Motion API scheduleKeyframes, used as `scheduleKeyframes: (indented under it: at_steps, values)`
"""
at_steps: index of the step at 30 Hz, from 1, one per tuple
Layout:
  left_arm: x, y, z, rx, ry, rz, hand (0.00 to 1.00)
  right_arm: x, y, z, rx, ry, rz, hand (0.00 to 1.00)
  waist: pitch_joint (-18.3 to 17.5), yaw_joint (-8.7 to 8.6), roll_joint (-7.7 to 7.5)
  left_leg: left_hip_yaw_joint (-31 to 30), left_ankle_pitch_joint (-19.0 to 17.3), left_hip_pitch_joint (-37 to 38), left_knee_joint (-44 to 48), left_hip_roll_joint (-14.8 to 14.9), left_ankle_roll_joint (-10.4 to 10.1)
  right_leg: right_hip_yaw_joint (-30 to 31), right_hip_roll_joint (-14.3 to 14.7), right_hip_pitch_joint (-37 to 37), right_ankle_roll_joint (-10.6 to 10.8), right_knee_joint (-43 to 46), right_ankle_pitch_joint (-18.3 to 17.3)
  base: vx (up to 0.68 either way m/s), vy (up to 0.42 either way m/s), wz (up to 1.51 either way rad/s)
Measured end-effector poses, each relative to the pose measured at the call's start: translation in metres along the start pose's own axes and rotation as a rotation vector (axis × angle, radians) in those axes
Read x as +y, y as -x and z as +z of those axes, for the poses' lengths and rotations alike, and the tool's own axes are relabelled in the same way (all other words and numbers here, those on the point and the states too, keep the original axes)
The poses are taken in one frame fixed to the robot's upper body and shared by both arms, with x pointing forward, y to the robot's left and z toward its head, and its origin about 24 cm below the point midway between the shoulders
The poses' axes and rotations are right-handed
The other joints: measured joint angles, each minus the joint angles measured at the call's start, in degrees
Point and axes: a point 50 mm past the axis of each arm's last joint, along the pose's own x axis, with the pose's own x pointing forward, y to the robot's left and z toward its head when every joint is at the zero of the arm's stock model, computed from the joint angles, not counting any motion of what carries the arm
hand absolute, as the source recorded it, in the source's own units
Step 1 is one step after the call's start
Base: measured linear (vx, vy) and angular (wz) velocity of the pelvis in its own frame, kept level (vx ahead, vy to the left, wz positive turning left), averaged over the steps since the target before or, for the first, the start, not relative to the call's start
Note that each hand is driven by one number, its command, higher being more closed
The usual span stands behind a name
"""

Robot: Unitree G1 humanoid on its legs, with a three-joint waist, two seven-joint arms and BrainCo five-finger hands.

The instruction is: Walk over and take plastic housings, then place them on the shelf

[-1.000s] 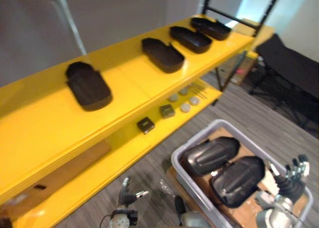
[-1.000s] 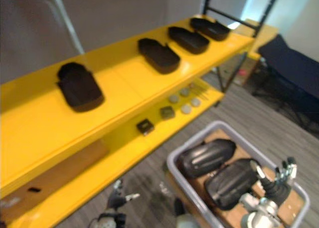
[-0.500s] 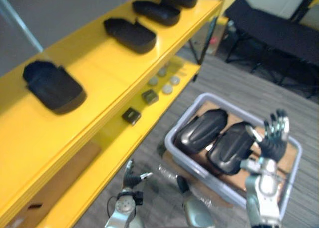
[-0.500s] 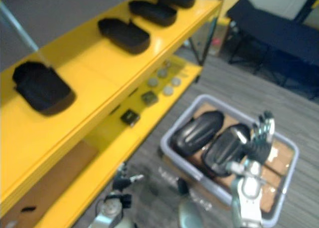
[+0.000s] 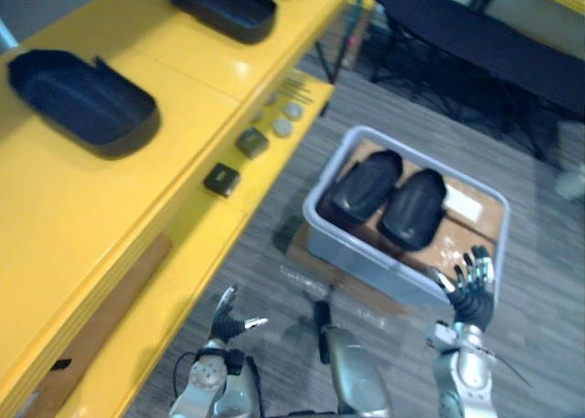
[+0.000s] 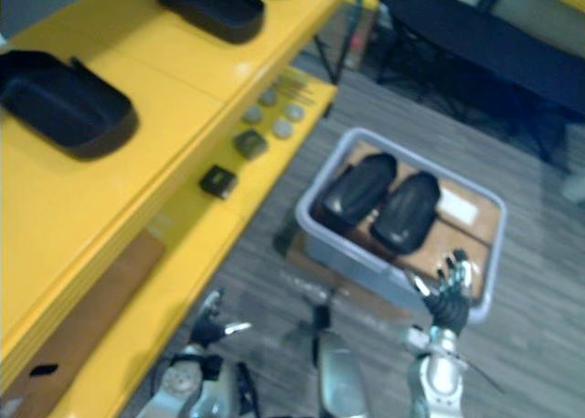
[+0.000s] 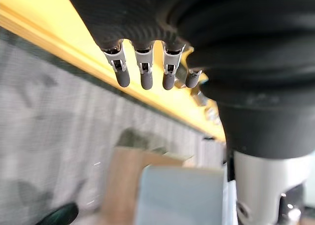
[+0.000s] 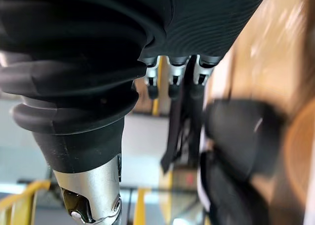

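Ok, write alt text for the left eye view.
Two dark rounded plastic housings lie side by side in a grey plastic bin on the floor, beside a yellow shelf bearing black open trays. The right hand is open near the bin, the left hand open by the shelf.

The right hand [image 8: 175, 71], fingers relaxed and empty, faces two blurred black plastic housings [image 8: 238, 124].
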Motion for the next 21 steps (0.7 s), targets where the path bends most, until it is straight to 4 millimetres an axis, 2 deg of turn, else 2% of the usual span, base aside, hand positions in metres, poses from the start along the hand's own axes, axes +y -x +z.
scheduleKeyframes:
  at_steps: [2,3,4,7,8,9,10,12,14,15,16,17,18,19,20,21]
  values:
    - [0.011,0.011,-0.018,0.075,0.009,0.048,0.0,0.005,-0.006,0.004,-0.028,0.005,0.005,0.0,-0.1,1.22,-0.13,2.6,1.5,0.1,-1.6,2.0,-0.3,-2.6,-2.6,4.4,-0.8,2.4,-3.9,-0.06,-0.025,-0.75]
    - [0.015,0.015,-0.024,0.096,0.011,0.063,0.0,0.005,-0.006,0.004,-0.028,0.006,-0.002,0.0,-0.1,1.53,-0.21,3.3,1.7,0.1,-1.8,2.4,-0.6,-3.4,-3.5,5.6,-0.9,2.1,-4.5,-0.03,-0.08,-0.58]
    - [0.023,0.019,-0.027,0.108,0.061,0.112,0.0,0.004,-0.006,0.004,-0.026,0.014,-0.015,0.0,-0.5,2.25,-0.9,4.3,2.2,0.0,-2.1,3.3,-1.2,-4.3,-5.1,8.0,-1.4,0.5,-5.2,-0.02,-0.105,-0.57]
    - [0.042,0.026,-0.037,0.13,0.068,0.18,0.0,0.008,-0.011,0.008,-0.046,0.012,-0.023,0.0,-1.2,3.32,-1.59,7.0,3.3,0.0,-2.5,5.3,-3.3,-4.9,-7.7,10.5,-1.8,-5.4,-4.4,-0.03,-0.151,-0.66]
    - [0.048,0.031,-0.045,0.164,0.065,0.199,0.0,0.008,-0.013,0.009,-0.046,0.011,-0.036,0.0,-1.6,3.26,-2.3,7.5,3.9,-0.3,-2.4,6.3,-4.4,-4.8,-7.7,10.4,-0.8,-7.8,-3.6,-0.03,-0.147,-0.42]
    - [0.05,0.035,-0.051,0.189,0.066,0.208,0.0,0.006,-0.013,0.009,-0.042,0.014,-0.052,0.0,-1.7,3.0,-2.24,6.1,4.9,-1.1,-2.5,6.4,-5.2,-5.4,-7.0,10.3,0.5,-9.1,-3.8,-0.04,-0.262,-0.58]
    - [0.048,0.038,-0.057,0.217,0.071,0.209,0.0,0.002,-0.016,0.01,-0.036,0.025,-0.069,0.0,-1.5,3.19,-1.81,3.0,5.9,-1.9,-3.3,6.2,-6.1,-6.6,-6.3,10.4,3.1,-11.6,-3.9,-0.03,-0.244,-0.52]
    - [0.046,0.039,-0.063,0.243,0.089,0.214,0.0,0.001,-0.023,0.01,-0.017,0.047,-0.067,0.0,-1.1,3.7,-1.08,2.2,6.8,-2.4,-4.6,6.5,-7.5,-8.1,-5.7,10.1,6.3,-13.6,-4.9,0.0,-0.282,-0.54]
    - [0.044,0.038,-0.06,0.232,0.114,0.231,0.0,0.0,-0.034,0.008,0.003,0.082,-0.051,0.0,0.4,3.23,0.22,-0.8,8.4,-3.0,-5.6,6.3,-8.4,-8.0,-4.6,7.5,5.6,-10.7,-4.9,-0.04,-0.248,-0.36]
    - [0.045,0.037,-0.058,0.219,0.143,0.264,0.0,0.004,-0.048,0.011,-0.003,0.081,-0.04,0.0,1.7,3.3,0.56,-2.2,8.8,-3.1,-6.7,5.8,-9.1,-7.8,-4.5,5.7,4.6,-8.6,-5.5,-0.08,-0.166,-0.35]
    - [0.044,0.035,-0.056,0.211,0.164,0.275,0.0,0.006,-0.057,0.014,-0.014,0.074,-0.043,0.0,2.4,3.3,0.69,-2.6,9.1,-3.2,-7.3,5.5,-9.6,-7.7,-4.5,4.9,4.5,-7.8,-5.6,-0.13,-0.146,-0.21]
    - [0.045,0.031,-0.052,0.195,0.196,0.295,0.0,0.007,-0.077,0.022,-0.039,0.054,-0.065,0.0,3.3,3.31,0.76,-3.6,10.2,-4.4,-8.5,4.5,-9.8,-7.8,-5.1,2.7,4.3,-6.7,-5.7,-0.12,-0.097,0.02]
    - [0.046,0.029,-0.05,0.186,0.204,0.303,0.0,0.006,-0.088,0.026,-0.049,0.047,-0.084,0.0,3.5,3.33,0.65,-3.8,11.0,-5.5,-9.0,3.8,-9.8,-7.9,-5.7,1.3,4.3,-6.2,-5.7,-0.16,-0.108,0.26]
    - [0.045,0.026,-0.046,0.173,0.207,0.31,0.0,0.001,-0.113,0.035,-0.055,0.044,-0.127,0.0,3.7,3.44,0.92,-5.3,12.3,-7.8,-10.2,2.1,-9.8,-8.3,-6.9,-1.1,4.1,-5.4,-5.6,-0.15,-0.079,0.46]
    - [0.042,0.022,-0.043,0.167,0.214,0.305,0.0,-0.006,-0.137,0.048,-0.061,0.034,-0.168,0.0,4.3,3.86,1.81,-6.2,13.5,-9.3,-11.1,0.7,-9.5,-9.1,-8.0,-2.6,4.0,-4.8,-5.5,-0.14,-0.085,0.54]
    - [0.039,0.019,-0.042,0.167,0.224,0.302,0.0,-0.01,-0.147,0.055,-0.064,0.029,-0.189,0.0,4.7,4.14,2.68,-6.9,14.0,-9.8,-11.3,0.0,-9.4,-9.6,-8.5,-2.8,4.0,-4.8,-5.5,-0.14,-0.049,0.6]
